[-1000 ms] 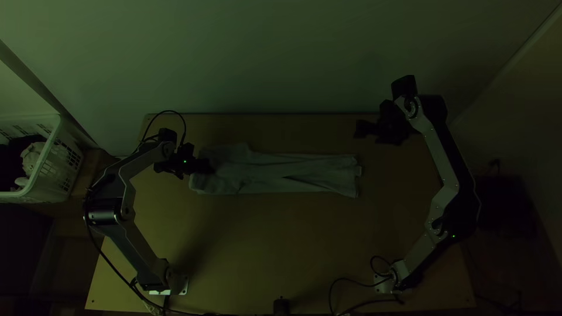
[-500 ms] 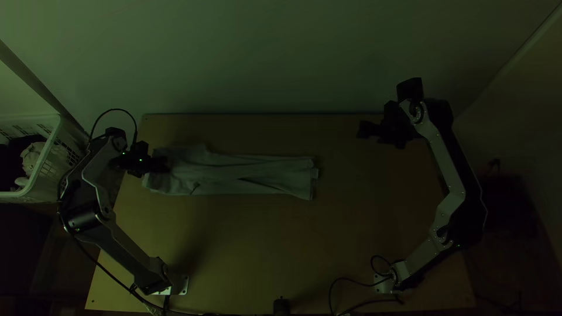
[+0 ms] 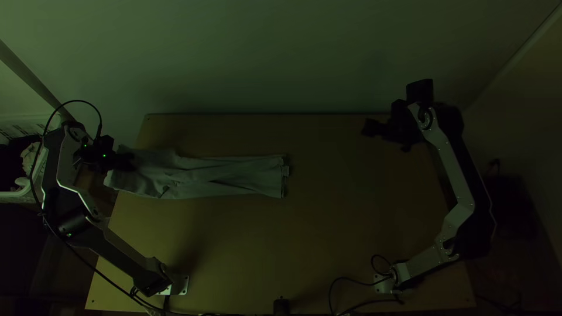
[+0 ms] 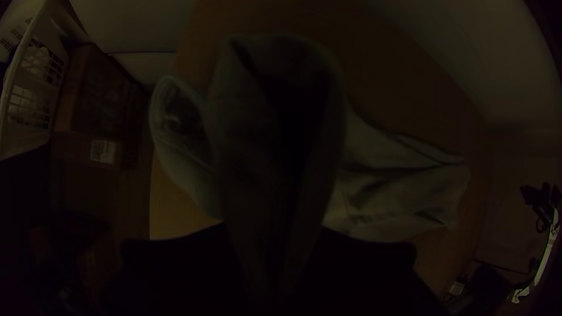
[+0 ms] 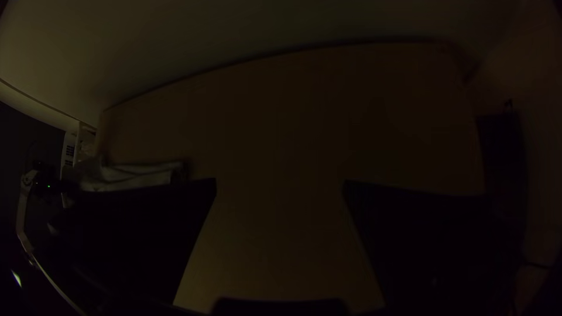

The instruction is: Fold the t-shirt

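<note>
In the top view my left gripper (image 3: pixel 126 161) is at the table's far left, on the left end of the grey-green t-shirt (image 3: pixel 222 175). The shirt lies as a long narrow folded strip running to the right, its left end by the table's left edge. In the left wrist view, cloth (image 4: pixel 398 193) rises in a fold between the fingers of the left gripper (image 4: pixel 272 263), which is shut on it. My right gripper (image 3: pixel 372 127) is over the table's far right, apart from the shirt; in the right wrist view the right gripper (image 5: pixel 280 187) stands open with bare tabletop between its fingers.
A white basket (image 3: pixel 23 196) with cloth in it stands beyond the table's left edge, partly behind the left arm. A cardboard box (image 4: pixel 88 111) is beside the table. Bare tabletop (image 3: pixel 281 246) lies in front of the shirt, and a small dark object (image 3: pixel 281 306) sits at the near edge.
My left gripper has moved left, dragging the whole shirt toward the table's left edge with it. The right arm has shifted slightly to the right.
</note>
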Tool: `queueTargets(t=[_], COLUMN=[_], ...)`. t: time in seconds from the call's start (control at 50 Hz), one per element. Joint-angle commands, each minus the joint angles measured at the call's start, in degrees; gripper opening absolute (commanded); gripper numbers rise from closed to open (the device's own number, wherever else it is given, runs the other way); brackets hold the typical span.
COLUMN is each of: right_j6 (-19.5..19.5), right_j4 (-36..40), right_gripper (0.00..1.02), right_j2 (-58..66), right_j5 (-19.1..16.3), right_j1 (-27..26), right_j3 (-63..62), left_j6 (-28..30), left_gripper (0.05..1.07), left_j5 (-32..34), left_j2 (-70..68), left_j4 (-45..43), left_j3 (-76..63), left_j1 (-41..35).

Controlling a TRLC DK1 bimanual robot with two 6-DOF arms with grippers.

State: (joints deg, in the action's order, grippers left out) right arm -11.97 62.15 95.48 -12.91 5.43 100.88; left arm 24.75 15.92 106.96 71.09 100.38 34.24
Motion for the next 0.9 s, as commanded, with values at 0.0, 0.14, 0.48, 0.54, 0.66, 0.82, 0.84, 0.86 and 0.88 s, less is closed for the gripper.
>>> queueTargets(t=[0.0,0.14,0.48,0.54,0.66,0.82,0.84,0.86,0.88], right_j6=[-0.1,0.4,0.5,0.5,0.5,0.5,0.5,0.5,0.5], right_j4=[-0.1,-0.1,-0.5,-0.9,-1.9,-2.8,-2.9,-3.0,-3.1], right_gripper=[0.99,0.99,0.99,0.99,0.99,0.99,0.99,0.99,0.99], right_j2=[-2.5,-3.7,-6.8,-7.5,-9.1,-10.7,-11.0,-11.1,-11.4], right_j5=[-0.1,-0.1,-0.1,-0.1,-0.1,-0.2,-0.2,-0.2,-0.2], right_j1=[-1.1,-1.9,-3.5,-3.7,-4.6,-5.2,-5.2,-5.3,-5.3], right_j3=[-2.3,-3.5,-7.2,-8.3,-10.6,-12.6,-12.9,-13.2,-13.3], left_j6=[1.5,0.7,-7.0,-8.9,-12.7,-17.5,-17.8,-18.1,-18.5], left_gripper=[0.08,0.08,0.08,0.08,0.08,0.08,0.08,0.08,0.08], left_j5=[-1.7,-3.4,-7.8,-8.4,-9.2,-9.3,-9.3,-9.4,-9.4], left_j2=[-4.1,-6.4,-10.9,-10.8,-9.7,-6.5,-6.0,-5.4,-4.8], left_j4=[3.0,7.1,11.4,11.6,11.7,11.7,11.6,11.6,11.6], left_j3=[2.0,3.9,6.6,6.8,8.7,12.7,13.3,13.8,14.3], left_j1=[-1.9,-5.8,-20.5,-23.7,-29.7,-37.6,-38.6,-39.5,-40.4])
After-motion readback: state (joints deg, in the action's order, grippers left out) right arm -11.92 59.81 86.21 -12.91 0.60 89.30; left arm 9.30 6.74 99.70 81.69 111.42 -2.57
